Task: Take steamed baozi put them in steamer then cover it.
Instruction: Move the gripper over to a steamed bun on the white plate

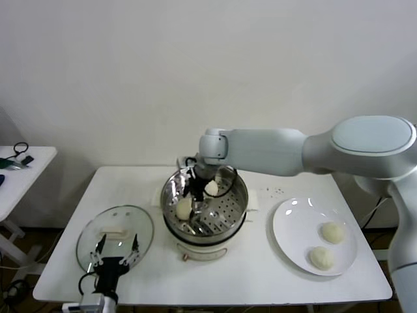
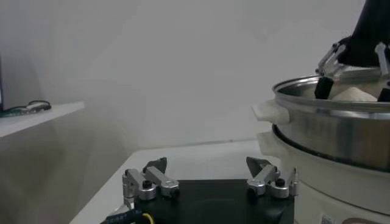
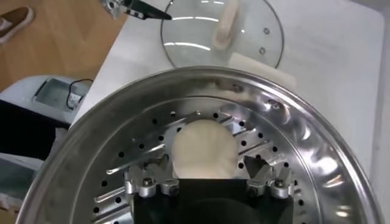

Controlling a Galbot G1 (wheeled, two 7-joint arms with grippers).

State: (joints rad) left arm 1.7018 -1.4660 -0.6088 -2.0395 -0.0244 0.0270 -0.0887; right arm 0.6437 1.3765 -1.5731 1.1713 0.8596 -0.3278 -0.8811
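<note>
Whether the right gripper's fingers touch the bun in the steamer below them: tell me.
Apart. Right wrist view: the right gripper has open fingers flanking the bun, with bare steamer tray showing on both sides.

Two cream-white baozi (image 1: 184, 208) lie on the perforated tray inside the shiny steamer (image 1: 238, 189), uncovered.

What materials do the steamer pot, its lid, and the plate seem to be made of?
Steamer: apparently polished stainless steel, since the wall mirrors its surroundings and the tray has punched holes.
Lid: likely clear glass, because the table shows through it.
Plate: glossy white, perhaps ceramic or plastic; the look leaves that open.
</note>
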